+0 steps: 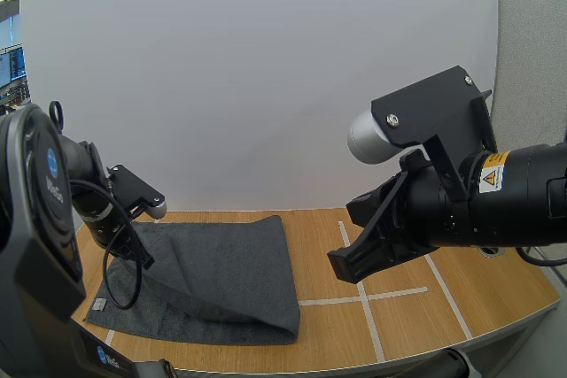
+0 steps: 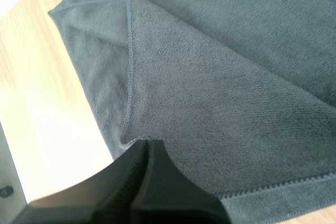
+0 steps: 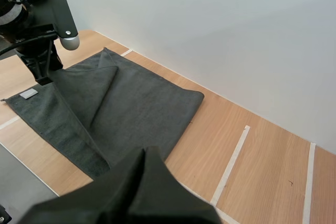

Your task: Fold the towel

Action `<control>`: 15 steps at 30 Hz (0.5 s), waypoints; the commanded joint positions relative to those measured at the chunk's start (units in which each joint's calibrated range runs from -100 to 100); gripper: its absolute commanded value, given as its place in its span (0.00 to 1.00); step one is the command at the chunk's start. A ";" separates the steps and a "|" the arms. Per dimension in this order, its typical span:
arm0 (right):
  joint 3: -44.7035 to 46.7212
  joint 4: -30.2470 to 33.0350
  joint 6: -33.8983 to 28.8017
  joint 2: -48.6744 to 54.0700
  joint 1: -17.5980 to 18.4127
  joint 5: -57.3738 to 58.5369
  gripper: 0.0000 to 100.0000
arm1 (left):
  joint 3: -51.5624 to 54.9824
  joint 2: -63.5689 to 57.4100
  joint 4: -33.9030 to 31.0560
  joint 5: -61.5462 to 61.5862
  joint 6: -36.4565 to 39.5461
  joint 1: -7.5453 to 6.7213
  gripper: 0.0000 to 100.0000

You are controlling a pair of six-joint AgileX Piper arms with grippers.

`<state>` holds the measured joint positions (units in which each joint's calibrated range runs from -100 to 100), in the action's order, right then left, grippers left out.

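1. Presently, the left gripper [image 2: 147, 148] is closed on the towel [image 1: 230, 276] — its two black fingers meet at the hemmed left edge, and the cloth puckers right at the tips.
2. Reason for the hold, as judged: a pinch at the hem lets the arm carry that edge over the rest of the cloth to make the fold. The held edge stands off the table [image 1: 399, 325], and a flap slopes down from it onto the flat part.
3. The towel is dark grey and lies on the left half of the table. Its right edge looks rounded, as a doubled layer would. A small pale label [image 1: 98, 305] sits at its near left corner, on the layer that lies flat.
4. Left arm pose: low over the towel's left edge, wrist turned down toward the cloth, fingers pointing at the hem.
5. The right gripper [image 3: 144, 156] is closed on nothing — its fingers lie together as one dark wedge. It hangs above bare wood to the right of the towel, near the white tape lines [image 1: 363, 298], and is apart from the cloth.
6. Judgement: the right arm is held clear so that the flap can swing across unobstructed. The fold is partly made, not finished.
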<state>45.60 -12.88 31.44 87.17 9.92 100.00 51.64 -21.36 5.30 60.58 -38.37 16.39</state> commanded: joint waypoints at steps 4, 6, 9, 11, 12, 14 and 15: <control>-0.03 -0.52 0.14 0.51 -0.14 0.00 0.00 | 0.21 -1.17 2.06 3.12 -3.45 3.41 0.00; -0.03 -0.52 0.14 0.51 -0.14 0.00 0.00 | 0.21 -1.17 2.63 3.60 -4.40 4.16 0.00; -0.03 -0.52 0.14 0.51 -0.14 0.00 0.00 | 0.21 -1.17 3.39 4.37 -5.86 5.24 0.00; -0.03 -0.52 0.14 0.51 -0.14 0.00 0.00 | 0.21 -1.17 4.12 5.01 -6.47 5.89 0.00; -0.03 -0.52 0.14 0.51 -0.14 0.00 0.00 | 0.21 -1.17 4.67 6.07 -7.03 6.12 0.00; -0.03 -0.64 0.14 0.51 -0.14 0.00 0.00 | 0.21 -1.17 5.34 7.60 -7.27 6.38 0.00; -0.03 -0.64 0.14 0.51 -0.14 0.00 0.00 | 0.21 -1.17 5.56 8.42 -7.27 6.41 0.00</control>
<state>45.60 -12.88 31.44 87.17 9.92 100.00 51.64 -21.96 8.90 66.32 -44.77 22.40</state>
